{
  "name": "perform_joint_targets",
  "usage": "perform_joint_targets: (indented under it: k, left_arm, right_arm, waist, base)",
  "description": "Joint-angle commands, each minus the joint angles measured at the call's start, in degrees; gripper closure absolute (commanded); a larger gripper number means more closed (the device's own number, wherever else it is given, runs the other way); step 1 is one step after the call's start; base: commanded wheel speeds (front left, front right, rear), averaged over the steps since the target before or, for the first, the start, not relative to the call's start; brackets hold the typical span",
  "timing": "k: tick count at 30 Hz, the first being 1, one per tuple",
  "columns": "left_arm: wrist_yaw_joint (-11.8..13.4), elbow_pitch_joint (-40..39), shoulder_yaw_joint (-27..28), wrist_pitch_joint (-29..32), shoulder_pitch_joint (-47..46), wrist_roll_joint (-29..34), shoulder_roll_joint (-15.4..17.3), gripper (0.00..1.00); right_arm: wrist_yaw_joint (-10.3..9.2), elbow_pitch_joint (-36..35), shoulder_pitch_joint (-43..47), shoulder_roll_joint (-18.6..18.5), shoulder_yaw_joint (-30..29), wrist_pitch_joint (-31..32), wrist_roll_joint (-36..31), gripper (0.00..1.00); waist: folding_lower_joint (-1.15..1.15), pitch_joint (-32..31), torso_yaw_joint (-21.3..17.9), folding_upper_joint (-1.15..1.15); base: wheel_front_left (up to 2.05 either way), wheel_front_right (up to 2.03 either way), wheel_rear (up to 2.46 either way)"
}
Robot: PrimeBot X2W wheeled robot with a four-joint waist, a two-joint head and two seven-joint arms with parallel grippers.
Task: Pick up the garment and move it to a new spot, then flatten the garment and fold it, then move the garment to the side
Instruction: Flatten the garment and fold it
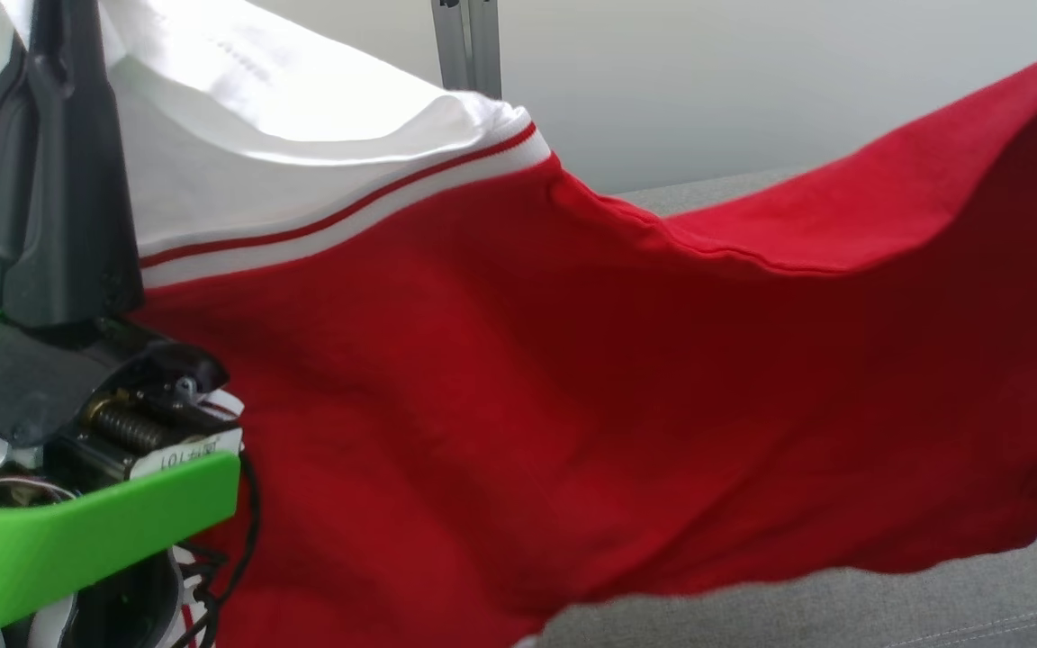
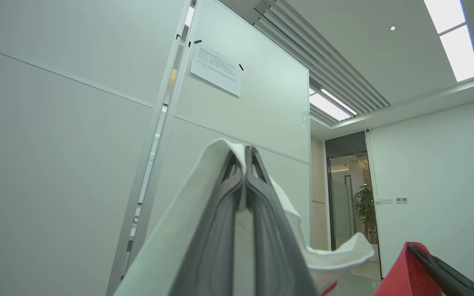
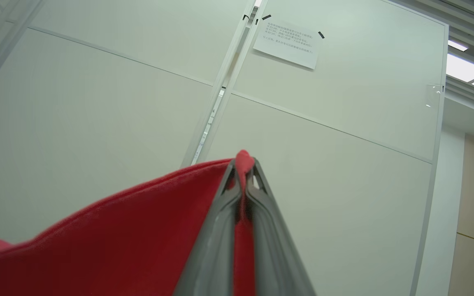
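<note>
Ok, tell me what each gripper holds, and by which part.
Both hold the garment: the left gripper pinches its white part, the right gripper a red edge.

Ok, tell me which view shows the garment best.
Head view: the garment hangs spread out, red body and white part with striped trim both visible. The left wrist view gives white cloth pinched in the left fingers; the right wrist view, a red edge pinched in the right fingers.

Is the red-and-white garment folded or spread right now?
Spread: the red-and-white cloth garment hangs stretched between the left tool and right tool, both shut on it.
</note>
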Motion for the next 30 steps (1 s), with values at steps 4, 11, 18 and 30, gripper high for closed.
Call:
perform_joint_targets:
  k: [4,11,18,30]
  left_arm:
    - [0.8,2.3,-0.2,2.5,-1.3,-0.5,0.8,1.0]
    - [-1.2,13.4,-1.3,4.0,-5.8,-2.9,-0.1,1.0]
    - [-6.0,37.5,-1.4,3.7,-28.7,-1.3,-2.1,1.0]
    - [-12.6,76.8,1.6,-16.7,-59.2,3.1,-9.8,1.0]
  right_arm:
    - [-0.07,-0.3,3.0,0.0,-0.2,2.1,1.0,1.0]
    - [-0.07,8.7,-1.2,0.1,5.3,0.5,5.0,1.0]
    - [-0.08,33.2,-27.1,-0.6,13.2,-5.4,1.9,1.0]
    - [-0.08,72.3,-61.3,11.6,7.7,-21.3,-15.1,1.0]
  waist:
    - [0.0,2.0,-0.4,0.0]
    - [0.0,12.4,0.1,0.0]
    - [0.0,24.2,0.7,0.0]
    - [0.0,32.4,2.9,0.0]
  base:
    - [0.0,0.0,0.0]
    - [0.0,0.0,0.0]
    - [0.0,0.0,0.0]
    - [0.0,0.0,0.0]
